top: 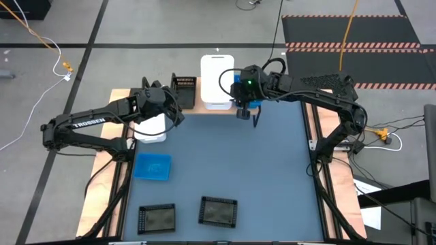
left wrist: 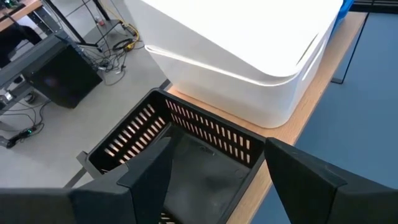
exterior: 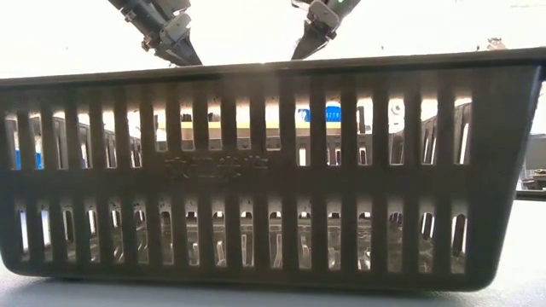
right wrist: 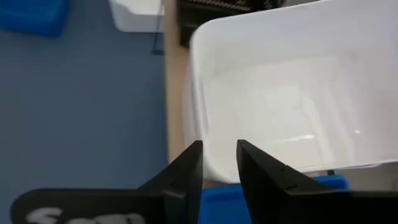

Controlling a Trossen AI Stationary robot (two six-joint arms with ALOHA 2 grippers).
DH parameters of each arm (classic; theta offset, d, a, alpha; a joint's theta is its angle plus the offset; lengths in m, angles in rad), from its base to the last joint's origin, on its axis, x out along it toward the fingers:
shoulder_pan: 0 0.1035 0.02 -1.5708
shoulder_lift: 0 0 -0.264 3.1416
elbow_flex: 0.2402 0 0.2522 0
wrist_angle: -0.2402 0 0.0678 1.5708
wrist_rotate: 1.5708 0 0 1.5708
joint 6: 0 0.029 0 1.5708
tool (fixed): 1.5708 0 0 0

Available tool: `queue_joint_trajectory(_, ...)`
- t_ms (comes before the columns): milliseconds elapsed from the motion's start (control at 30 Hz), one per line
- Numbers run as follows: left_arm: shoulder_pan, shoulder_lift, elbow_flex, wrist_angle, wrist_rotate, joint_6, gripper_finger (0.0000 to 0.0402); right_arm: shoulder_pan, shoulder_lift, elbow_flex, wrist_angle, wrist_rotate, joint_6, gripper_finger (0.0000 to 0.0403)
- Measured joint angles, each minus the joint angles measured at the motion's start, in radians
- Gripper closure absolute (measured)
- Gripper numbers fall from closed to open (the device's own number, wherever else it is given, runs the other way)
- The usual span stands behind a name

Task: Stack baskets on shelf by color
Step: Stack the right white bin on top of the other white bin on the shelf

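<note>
The light-wood shelf (top: 126, 96) runs along the mat's far edge. On it stand a black mesh basket (top: 184, 90), a white basket (top: 218, 82) and a blue basket (top: 255, 103) that my right arm mostly hides. My left gripper (left wrist: 217, 171) hovers open over the black basket (left wrist: 180, 143), one finger above its inside and one beyond its wall. My right gripper (right wrist: 219, 158) hangs over the blue basket (right wrist: 217, 202) next to the white one (right wrist: 280, 93). Its fingers are a narrow gap apart, and the white wall shows through that gap.
On the mat stand a white basket (top: 150, 131) under my left arm, a blue one (top: 152, 167), and two black ones (top: 157, 218) (top: 218, 211) by the near edge. One black basket (exterior: 273, 170) fills the low view. The mat's right half (top: 279, 170) is bare.
</note>
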Motion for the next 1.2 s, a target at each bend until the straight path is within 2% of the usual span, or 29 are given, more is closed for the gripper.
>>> queue_joint_trajectory(100, 0.000, 0.000, 0.000, 0.000, 0.000, 0.000, 0.0144, 0.000, -0.001, 0.000, 0.031, 0.036, 0.020, 0.0308)
queue_joint_trajectory(333, 0.000, 0.000, 0.000, 0.001, 0.000, 0.008, 0.0144, -0.001, -0.002, 0.000, 0.121, 0.043, 0.072, 0.0306)
queue_joint_trajectory(533, 0.000, 0.027, 0.000, 0.062, 0.001, 0.013, 0.0144, -0.050, -0.002, 0.000, 0.285, 0.158, 0.160, 0.0293)
queue_joint_trajectory(667, 0.000, 0.078, -0.001, 0.061, 0.002, -0.017, 0.0144, -0.113, 0.006, 0.000, 0.384, 0.225, 0.151, 0.0279)
queue_joint_trajectory(767, 0.000, 0.121, -0.001, 0.041, 0.002, -0.052, 0.0144, -0.154, 0.017, 0.000, 0.472, 0.196, 0.060, 0.0265)
queue_joint_trajectory(900, -0.001, 0.152, -0.001, 0.009, 0.002, -0.091, 0.0144, -0.201, 0.021, 0.000, 0.492, 0.192, 0.011, 0.0244)
queue_joint_trajectory(1200, -0.002, 0.147, -0.001, -0.005, 0.001, -0.117, 0.0144, -0.293, 0.092, 0.000, 0.549, 0.080, -0.087, 0.0194)
